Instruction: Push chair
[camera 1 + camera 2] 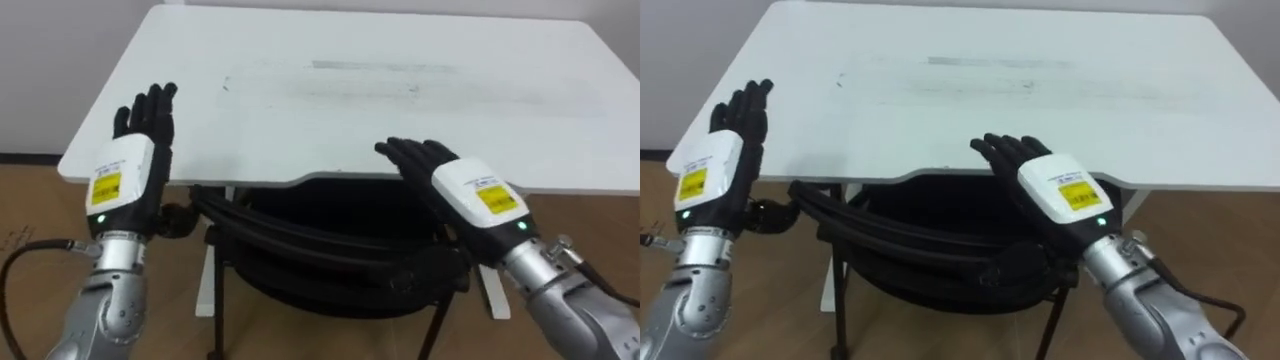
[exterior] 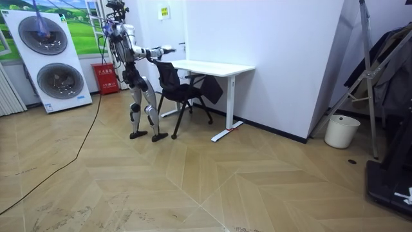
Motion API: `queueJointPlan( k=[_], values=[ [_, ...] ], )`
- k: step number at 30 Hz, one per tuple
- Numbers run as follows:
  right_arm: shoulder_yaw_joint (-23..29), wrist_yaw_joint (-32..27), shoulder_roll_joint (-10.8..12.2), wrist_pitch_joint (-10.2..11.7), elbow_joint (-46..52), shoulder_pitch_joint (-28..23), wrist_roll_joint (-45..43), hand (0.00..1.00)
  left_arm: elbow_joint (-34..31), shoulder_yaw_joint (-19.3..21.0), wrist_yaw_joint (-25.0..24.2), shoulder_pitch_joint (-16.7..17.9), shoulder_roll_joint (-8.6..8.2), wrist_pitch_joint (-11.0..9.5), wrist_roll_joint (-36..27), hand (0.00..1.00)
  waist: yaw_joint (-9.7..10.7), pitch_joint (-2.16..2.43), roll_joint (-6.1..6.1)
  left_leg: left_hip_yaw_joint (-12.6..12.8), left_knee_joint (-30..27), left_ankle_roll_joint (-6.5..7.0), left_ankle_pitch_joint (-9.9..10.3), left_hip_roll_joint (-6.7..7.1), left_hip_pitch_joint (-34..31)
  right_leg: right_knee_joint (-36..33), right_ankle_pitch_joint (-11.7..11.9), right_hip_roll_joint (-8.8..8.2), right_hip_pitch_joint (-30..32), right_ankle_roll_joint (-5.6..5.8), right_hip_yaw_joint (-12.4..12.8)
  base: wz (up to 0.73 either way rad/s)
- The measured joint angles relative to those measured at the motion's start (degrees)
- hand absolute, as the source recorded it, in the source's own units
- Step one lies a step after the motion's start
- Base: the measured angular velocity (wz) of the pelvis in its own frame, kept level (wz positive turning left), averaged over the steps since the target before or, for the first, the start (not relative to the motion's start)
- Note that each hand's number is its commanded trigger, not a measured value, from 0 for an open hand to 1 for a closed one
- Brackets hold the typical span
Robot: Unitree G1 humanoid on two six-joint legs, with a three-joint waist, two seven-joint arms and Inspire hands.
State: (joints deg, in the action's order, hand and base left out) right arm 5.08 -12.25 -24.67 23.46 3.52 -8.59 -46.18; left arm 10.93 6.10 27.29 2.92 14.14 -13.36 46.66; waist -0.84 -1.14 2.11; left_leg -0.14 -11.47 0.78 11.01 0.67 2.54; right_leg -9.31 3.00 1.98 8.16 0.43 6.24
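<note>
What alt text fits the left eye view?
A black chair sits partly under a white desk. The left robot hand, open, is raised by the desk's left corner. The right robot hand, open, hovers over the chair's back.

The white rectangular desk top (image 1: 400, 90) covers the front of the black curved-back chair (image 1: 300, 235) at frame centre, and the chair's legs run off the lower edge. The left hand (image 1: 128, 170) and right hand (image 1: 465, 190) show only their backs; whether they touch the chair cannot be told. In the room view's upper left both are too small to read.
</note>
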Motion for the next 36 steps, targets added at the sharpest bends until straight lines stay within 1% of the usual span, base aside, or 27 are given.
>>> queueJointPlan(
  k=[1, 2, 3, 4, 5, 6, 7, 8, 9, 10, 12, 13, 15, 16, 18, 20, 22, 23, 25, 27, 28, 30, 31, 33, 34, 35, 36],
  values=[
    [2.7, -2.4, 0.3, -0.9, 0.0, 0.7, 1.9, 0.0, -0.8, 0.9, 2.0, -0.1, 0.03, -0.5, -1.0, 0.0, 0.2, 0.13, -0.24, 0.1, 0.0, 0.04, 0.1, -0.01, 0.0, 0.2, 0.0, 0.02, -0.1, -0.01, 0.1, -0.12],
    [8.2, -7.2, 0.5, -3.0, 0.0, 2.3, 5.4, 0.0, -3.0, 3.1, 6.0, -0.6, 0.2, -2.2, -4.0, 0.0, 0.4, 0.53, -0.8, 0.2, 0.0, 0.1, 0.3, -0.02, 0.1, 0.6, 0.0, 0.15, -0.1, -0.02, 0.3, -0.18],
    [13.2, -12.1, 0.3, -4.4, 0.2, 3.8, 8.8, 0.0, -4.8, 5.2, 10.1, -1.3, 0.63, -3.8, -8.0, 0.0, 0.6, 0.9, -1.43, 0.8, 0.3, 0.12, 0.4, -0.06, 0.6, 0.6, 0.0, 0.35, -0.2, -0.02, 0.9, -0.23],
    [15.2, -14.4, 0.3, -4.6, 0.2, 4.1, 10.3, 0.0, -5.1, 6.3, 11.9, -1.4, 0.73, -4.6, -9.7, 0.0, 0.6, 1.0, -1.71, 1.1, 0.7, 0.14, 0.4, -0.12, 1.1, 0.5, 0.0, 0.51, -0.4, 0.01, 1.2, -0.29],
    [18.3, -18.9, 0.4, -4.8, 0.2, 3.9, 12.9, 0.0, -5.5, 8.6, 14.9, -0.9, 0.71, -5.6, -12.6, 0.0, 0.4, 1.18, -2.06, 1.8, 1.7, 0.16, 0.4, -0.34, 2.5, 0.6, -0.1, 0.83, -1.1, 0.13, 1.5, -0.25],
    [20.6, -22.9, 0.8, -4.8, 0.2, 2.8, 14.4, 0.0, -5.5, 10.6, 17.2, 0.0, 0.71, -5.6, -15.4, 0.0, 0.8, 1.54, -2.63, 2.1, 2.3, 0.14, 0.7, -0.63, 3.7, 0.5, -0.5, 1.16, -1.9, 0.02, 1.5, -0.22],
    [21.6, -24.5, 1.2, -4.9, 0.2, 2.0, 15.1, 0.0, -5.5, 11.3, 18.1, 0.4, 0.68, -5.5, -16.7, 0.0, 1.0, 1.49, -2.74, 2.3, 2.4, 0.09, 0.9, -0.82, 4.2, 0.5, -0.7, 1.35, -2.2, -0.03, 1.5, -0.18],
    [22.9, -27.3, 2.4, -5.5, 0.2, 0.6, 16.3, 0.0, -5.6, 12.7, 19.8, 1.8, 0.63, -5.4, -19.5, 0.0, 1.4, 1.53, -2.79, 2.7, 2.4, -0.05, 1.3, -1.17, 4.6, 0.2, -1.0, 1.69, -2.3, -0.2, 1.5, -0.16],
    [23.3, -29.6, 4.1, -6.7, 0.2, -0.6, 17.2, 0.0, -5.5, 13.6, 21.2, 3.7, 0.44, -4.6, -22.1, 0.0, 2.2, 1.35, -2.53, 3.0, 2.6, -0.13, 1.4, -1.36, 4.8, -0.2, -1.3, 1.92, -2.2, -0.34, 1.6, -0.15],
    [23.3, -30.6, 4.9, -7.3, 0.2, -1.3, 17.6, 0.0, -5.2, 13.9, 21.6, 4.5, 0.3, -4.3, -23.3, 0.0, 2.4, 1.22, -2.4, 3.1, 2.8, -0.19, 1.4, -1.42, 4.9, -0.5, -1.6, 2.01, -2.1, -0.41, 1.7, -0.09],
    [23.3, -33.1, 7.6, -9.2, -0.5, -5.4, 21.5, 0.0, -2.9, 13.8, 22.1, 8.1, -0.8, -2.9, -28.8, 0.0, 3.0, 1.22, -2.36, 3.3, 2.8, -0.42, 1.9, -1.75, 5.0, -0.5, -1.8, 2.38, -2.1, -0.56, 1.8, -0.04],
    [23.3, -33.5, 8.3, -9.9, -1.0, -6.1, 22.5, 0.0, -1.8, 13.8, 22.1, 8.5, -1.02, -2.4, -30.4, 0.0, 3.1, 1.22, -2.37, 3.2, 2.8, -0.39, 1.9, -1.79, 5.0, -0.6, -1.9, 2.44, -2.1, -0.61, 1.8, 0.0],
    [23.1, -35.0, 10.0, -12.0, -4.5, -7.8, 26.5, 0.0, 2.0, 13.8, 22.2, 9.4, -1.63, -0.3, -37.4, 0.0, 3.4, 0.98, -1.96, 3.1, 2.8, -0.34, 2.0, -1.92, 5.1, -0.6, -2.1, 2.55, -2.1, -0.61, 1.7, 0.0],
    [23.0, -35.3, 10.1, -12.4, -5.6, -8.3, 27.3, 0.0, 2.6, 13.8, 22.2, 9.7, -1.85, 0.0, -39.2, 0.0, 3.2, 0.94, -1.95, 3.1, 2.8, -0.31, 2.1, -1.96, 5.1, -0.6, -2.1, 2.58, -2.1, -0.61, 1.8, 0.0],
    [22.5, -36.6, 10.8, -13.5, -9.6, -9.5, 29.9, 0.0, 7.1, 13.8, 22.3, 10.2, -2.03, 1.0, -43.7, 0.0, 3.0, 1.01, -2.03, 3.2, 2.8, -0.23, 2.4, -2.04, 5.2, -0.6, -2.2, 2.69, -2.1, -0.75, 1.8, -0.02],
    [22.2, -37.6, 12.0, -13.8, -11.6, -10.4, 31.3, 0.0, 7.8, 13.8, 22.3, 10.4, -2.22, 1.8, -47.3, 0.0, 2.8, 1.0, -2.08, 3.2, 2.8, -0.14, 2.6, -2.07, 5.1, -0.6, -2.3, 2.73, -2.1, -0.87, 1.8, 0.0],
    [21.5, -38.1, 12.2, -13.8, -14.0, -10.4, 33.9, 0.0, 9.0, 13.8, 22.4, 10.3, -2.18, 1.9, -49.5, 0.0, 2.7, 1.07, -2.32, 3.2, 2.8, -0.01, 2.8, -2.1, 5.2, -0.6, -2.3, 2.73, -2.1, -0.98, 1.8, 0.0],
    [20.9, -38.1, 12.2, -14.2, -15.0, -10.4, 36.9, 0.0, 10.4, 13.8, 22.4, 10.2, -2.18, 1.9, -51.4, 0.0, 2.5, 1.17, -2.58, 3.2, 2.9, 0.07, 2.9, -2.11, 5.2, -0.8, -2.4, 2.73, -2.1, -1.07, 1.7, 0.0],
    [20.2, -38.1, 12.5, -14.3, -16.5, -10.7, 41.6, 0.0, 11.6, 13.6, 22.5, 10.8, -2.18, 2.1, -53.1, 0.0, 2.4, 1.06, -2.77, 3.3, 3.4, 0.13, 2.9, -2.09, 5.8, -1.6, -3.0, 2.8, -2.0, -1.1, 1.8, 0.0],
    [20.1, -38.1, 13.5, -14.3, -18.8, -11.3, 50.0, 0.0, 13.0, 12.1, 22.5, 12.1, -2.2, 2.0, -54.0, 0.0, 2.4, 1.2, -2.86, 3.0, 3.9, 0.16, 3.0, -2.16, 6.1, -1.9, -3.6, 2.92, -2.1, -1.07, 1.8, 0.06],
    [20.1, -37.9, 13.8, -14.3, -19.7, -11.4, 52.1, 0.0, 14.4, 11.8, 22.4, 12.1, -2.2, 2.0, -54.2, 0.0, 2.3, 1.19, -2.95, 3.0, 3.9, 0.2, 3.0, -2.16, 6.2, -2.1, -3.8, 2.95, -2.0, -1.09, 1.8, 0.0],
    [19.7, -35.2, 14.1, -14.4, -24.7, -11.7, 59.9, 0.0, 21.2, 10.8, 20.4, 12.2, -2.45, 2.1, -56.9, 0.0, 2.1, 1.33, -3.26, 3.2, 3.9, 0.29, 3.6, -2.29, 6.6, -2.6, -4.4, 3.21, -2.1, -1.06, 2.1, -0.06],
    [19.7, -34.2, 14.1, -14.3, -26.2, -12.1, 61.8, 0.0, 23.0, 10.6, 19.7, 12.5, -2.56, 2.1, -57.6, 0.0, 2.0, 1.42, -3.35, 3.3, 3.9, 0.31, 3.7, -2.34, 6.6, -2.6, -4.5, 3.23, -2.1, -1.07, 2.0, -0.06],
    [19.5, -29.2, 14.1, -14.3, -35.4, -11.8, 70.9, 0.0, 28.9, 10.4, 16.7, 14.2, -3.0, 2.2, -60.9, 0.0, 2.3, 1.53, -3.56, 3.4, 3.7, 0.38, 4.2, -2.5, 7.0, -3.3, -5.1, 3.45, -2.1, -1.1, 2.1, 0.0],
    [19.2, -27.7, 14.1, -14.3, -38.4, -11.9, 72.5, 0.0, 30.5, 10.2, 15.8, 14.7, -3.08, 2.2, -61.4, 0.0, 2.5, 1.48, -3.57, 3.3, 3.8, 0.37, 4.3, -2.57, 7.0, -3.3, -5.3, 3.47, -2.2, -1.09, 2.0, 0.06],
    [18.7, -24.2, 14.2, -14.3, -44.5, -11.9, 75.4, 0.0, 34.3, 9.6, 13.7, 15.5, -3.25, 2.3, -62.3, 0.0, 2.8, 1.7, -3.53, 3.1, 3.8, 0.41, 4.5, -2.7, 7.2, -3.3, -5.6, 3.49, -2.5, -1.09, 1.7, 0.07],
    [18.6, -20.5, 14.7, -14.8, -50.4, -12.1, 77.7, 0.0, 37.9, 9.6, 11.3, 15.9, -3.83, 2.8, -62.4, 0.0, 2.9, 1.72, -3.6, 3.2, 3.7, 0.43, 4.8, -2.87, 7.3, -3.3, -5.8, 3.6, -2.6, -1.12, 1.6, 0.04]
  ],
)
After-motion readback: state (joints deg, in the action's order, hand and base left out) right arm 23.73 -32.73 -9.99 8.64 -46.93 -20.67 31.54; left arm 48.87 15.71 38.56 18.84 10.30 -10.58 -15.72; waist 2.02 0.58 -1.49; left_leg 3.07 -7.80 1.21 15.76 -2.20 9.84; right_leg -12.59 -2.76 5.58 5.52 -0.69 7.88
